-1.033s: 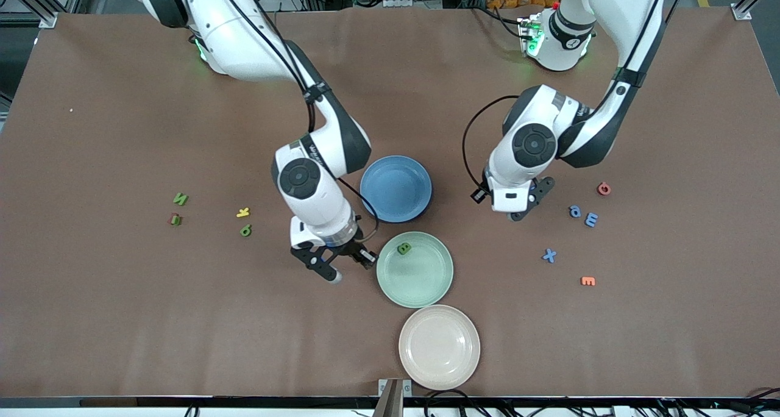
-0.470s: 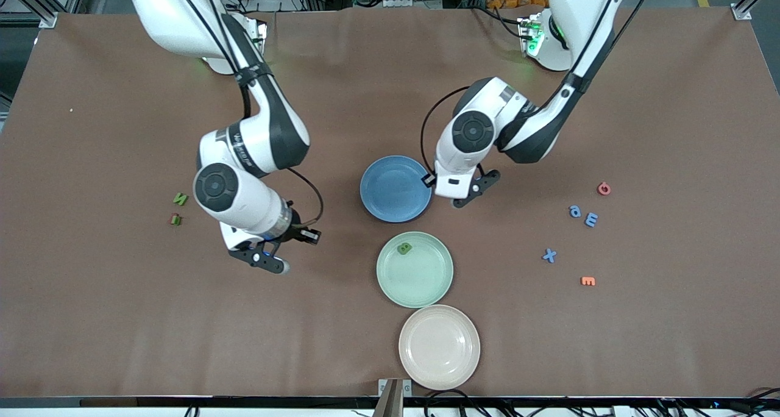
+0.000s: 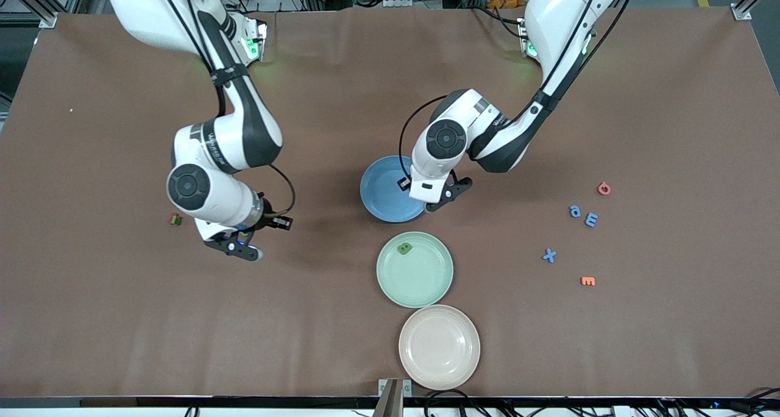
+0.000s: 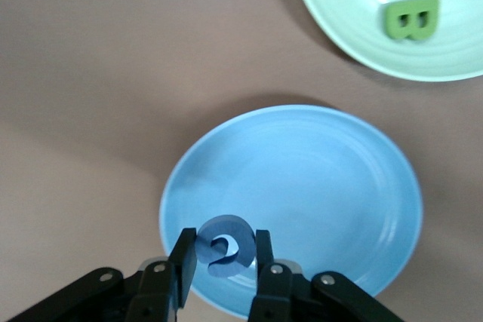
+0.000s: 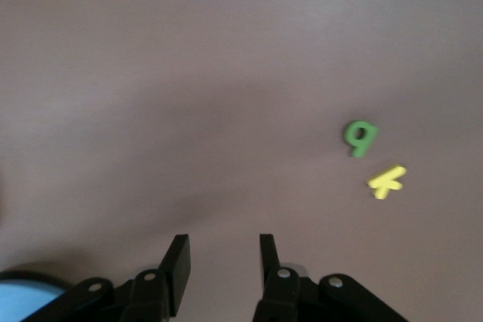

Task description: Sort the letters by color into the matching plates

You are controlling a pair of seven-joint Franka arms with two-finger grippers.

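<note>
Left hand [image 4: 220,262]: pinching a blue letter [image 4: 223,246] over the blue plate [image 3: 381,191], directly below it
Right hand [image 5: 220,262]: empty, fingers apart, green letter [image 5: 360,137] close ahead

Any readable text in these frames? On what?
"B": green letter in the mint green plate.
"X": loose blue letter on the table.
"K": yellow letter on the table.
Unreadable: print on the right arm and left arm; the held blue letter in the left gripper over the blue plate.
Right gripper, open over the table: no text.
</note>
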